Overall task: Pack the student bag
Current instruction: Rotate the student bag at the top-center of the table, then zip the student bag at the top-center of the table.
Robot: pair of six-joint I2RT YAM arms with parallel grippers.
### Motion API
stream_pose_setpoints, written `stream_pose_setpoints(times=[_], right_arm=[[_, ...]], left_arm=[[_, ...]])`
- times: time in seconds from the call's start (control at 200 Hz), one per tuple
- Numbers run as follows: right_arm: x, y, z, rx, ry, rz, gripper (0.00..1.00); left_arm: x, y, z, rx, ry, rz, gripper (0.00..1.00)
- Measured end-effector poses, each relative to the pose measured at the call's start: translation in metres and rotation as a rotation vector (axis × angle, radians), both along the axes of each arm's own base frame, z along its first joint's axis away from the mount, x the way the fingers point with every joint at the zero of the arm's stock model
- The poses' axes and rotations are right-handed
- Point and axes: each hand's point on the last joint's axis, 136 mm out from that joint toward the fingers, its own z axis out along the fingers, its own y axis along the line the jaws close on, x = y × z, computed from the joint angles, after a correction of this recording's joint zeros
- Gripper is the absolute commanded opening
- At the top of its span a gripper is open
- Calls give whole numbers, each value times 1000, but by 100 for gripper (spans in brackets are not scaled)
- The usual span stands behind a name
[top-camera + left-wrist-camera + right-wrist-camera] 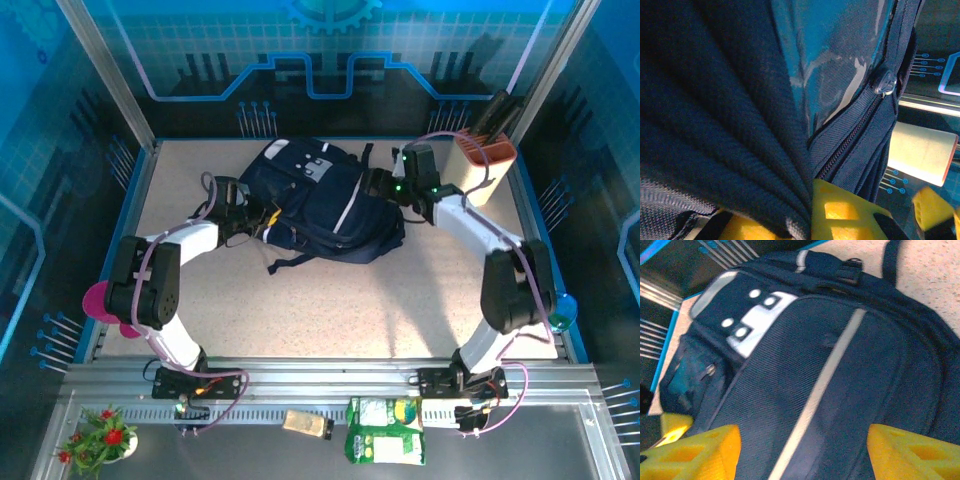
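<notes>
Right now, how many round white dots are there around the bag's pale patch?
4, around the student bag's grey-white patch: upper-left dot, upper-right dot, lower-left dot, lower-right dot. Others may hide on sides not in view.

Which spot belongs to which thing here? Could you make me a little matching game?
Things:
1. large navy fabric backpack
2. green crinkly snack packet
3. red flowers in a white pot
4. cream holder with an orange rim

Places:
A. far right corner of the speckled table
B. middle of the table
C. near left corner, on the grey ledge
D. middle of the grey ledge

Pairs: 1-B, 2-D, 3-C, 4-A
</notes>
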Motion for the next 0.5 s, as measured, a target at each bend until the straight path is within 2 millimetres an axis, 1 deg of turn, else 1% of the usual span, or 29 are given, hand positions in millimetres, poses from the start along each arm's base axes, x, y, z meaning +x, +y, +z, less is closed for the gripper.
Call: stream_pose_setpoints(times=[0.045,0.095,0.225,0.255,0.285,0.29,0.305,0.335,0.425,0.5], right_arm=[[-15,12,1,-13,-8,24,68],[-32,30,-4,-34,-7,58,68],[-75,81,-30,-96,29,148,67],[-82,91,-34,-105,33,164,66],[-89,102,-37,-112,35,178,66],[-93,107,-39,-115,38,188,65],[-97,112,-41,-117,39,195,65],[-104,124,-47,-124,45,214,62],[-119,153,-67,-146,76,256,53],[-121,169,-82,-154,104,258,47]], left_arm=[[0,-1,1,-2,-2,-3,7],[0,-1,1,-5,-4,-5,7],[1,-2,2,-15,-12,-6,7],[0,-2,2,-18,-11,-5,7],[0,-2,2,-21,-10,-3,7],[0,-2,2,-22,-11,-3,7],[0,-2,2,-24,-11,-2,7],[1,-3,3,-26,-14,-2,7],[1,-2,3,-30,-15,0,7],[0,-3,2,-30,-15,0,7]])
